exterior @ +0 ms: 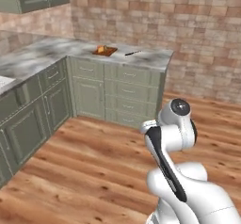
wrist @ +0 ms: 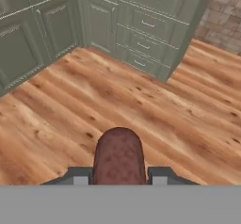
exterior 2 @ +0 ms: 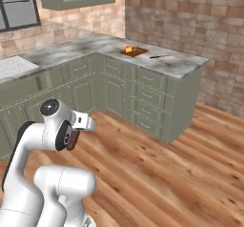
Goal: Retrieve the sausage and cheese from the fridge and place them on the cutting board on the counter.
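On counter (exterior: 42,53), cutting board (exterior: 104,51)

Claw (wrist: 119,177) clamped on sausage (wrist: 118,156), arm folded, pointing floorward.

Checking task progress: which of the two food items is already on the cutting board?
The cheese, the yellow-orange wedge, sits on the cutting board on the counter. The sausage, dark reddish-brown, is clamped in the claw over the floor.

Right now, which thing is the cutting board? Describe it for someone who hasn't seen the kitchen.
Find the marbled counter against the brick wall, above the green drawers. On its top sits the cutting board, a small reddish-brown square with the yellow-orange cheese on it. The thin dark knife lies beside it, apart, on bare stone.
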